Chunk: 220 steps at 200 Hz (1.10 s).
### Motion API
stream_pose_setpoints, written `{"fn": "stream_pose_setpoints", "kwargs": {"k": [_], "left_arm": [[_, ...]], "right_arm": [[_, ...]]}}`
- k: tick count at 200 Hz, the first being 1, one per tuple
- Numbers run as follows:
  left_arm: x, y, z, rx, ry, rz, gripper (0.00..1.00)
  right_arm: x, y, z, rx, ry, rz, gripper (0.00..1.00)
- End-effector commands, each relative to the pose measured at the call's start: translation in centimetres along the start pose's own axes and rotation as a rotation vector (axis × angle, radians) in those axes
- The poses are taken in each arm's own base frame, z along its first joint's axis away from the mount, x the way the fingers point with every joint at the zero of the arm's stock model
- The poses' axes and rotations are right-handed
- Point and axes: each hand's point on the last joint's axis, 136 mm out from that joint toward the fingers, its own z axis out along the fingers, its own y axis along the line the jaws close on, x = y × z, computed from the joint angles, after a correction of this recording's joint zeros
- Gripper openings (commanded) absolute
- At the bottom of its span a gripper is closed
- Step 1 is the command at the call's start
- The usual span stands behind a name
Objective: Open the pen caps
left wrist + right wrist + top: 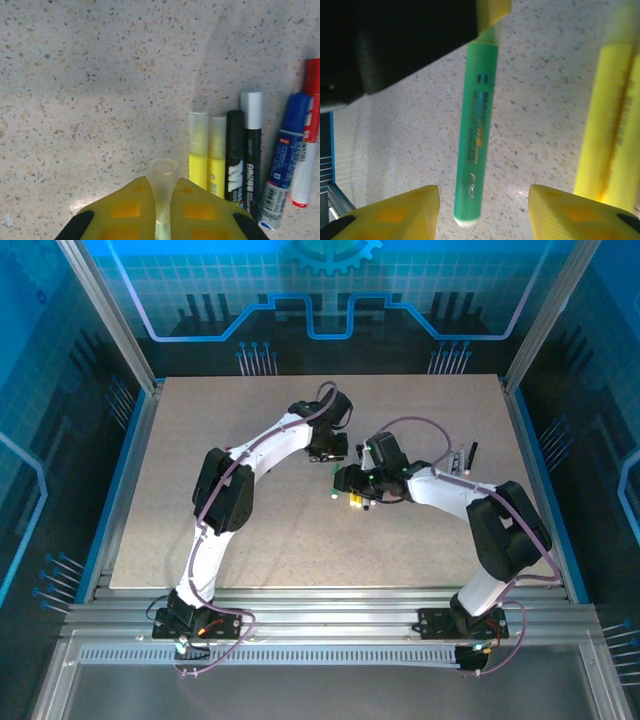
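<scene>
Item: pen cap point(162, 174) — short frosted translucent cylinder, fitted on a green pen point(475, 135) held over the table point(75, 75), near the row of capped pens point(235, 155). Left end effector point(163, 197) was clamped on the cap. Right end effector point(482, 197) stood parted around the barrel, not touching. Probably light, rigid, slick plastic — best gripped mid-barrel and pulled straight.

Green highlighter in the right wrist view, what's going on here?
The left pincer is shut on the frosted cap of the green highlighter, holding it above the table. The right pincer stands open around the barrel, not touching it. The cap looks not yet off. Two yellow highlighters, two black markers, a blue marker and a red marker lie capped in a row on the table.
</scene>
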Motion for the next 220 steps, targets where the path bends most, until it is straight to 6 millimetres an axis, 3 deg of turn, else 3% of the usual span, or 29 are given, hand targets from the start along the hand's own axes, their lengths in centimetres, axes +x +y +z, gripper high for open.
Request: {"fn": "stream_pose_setpoints", "kwargs": {"k": [1,79,104,130,143,159,220], "left_arm": [[0.4,-0.8,-1.8,0.051,-0.002,-0.015,0.0],[0.5,-1.6,-2.9,0.097,-0.011,-0.024,0.0],[0.4,-1.5,-3.1,0.093,-0.017,-0.024,0.0],[0.5,-1.1,-2.9,0.075,-0.016,-0.031,0.0],[0.6,-0.9,-2.6,0.065,-0.013,-0.033,0.2],[0.7,-0.7,-2.3,0.057,-0.011,-0.035,0.33],[0.6,-0.6,-1.4,0.051,-0.001,-0.043,0.32]], "right_arm": [[-0.6,2.0,0.6,-0.054,0.0,-0.008,0.51],[-0.9,2.6,2.9,-0.066,0.032,0.002,0.43],[-0.8,2.4,2.9,-0.059,0.025,0.014,0.0],[-0.6,2.4,2.4,-0.063,0.009,0.003,0.0],[-0.4,2.5,2.1,-0.073,0.009,-0.004,0.0],[-0.3,2.8,1.8,-0.09,0.004,-0.012,0.0],[-0.3,3.2,1.4,-0.101,0.001,-0.032,0.0]]}}
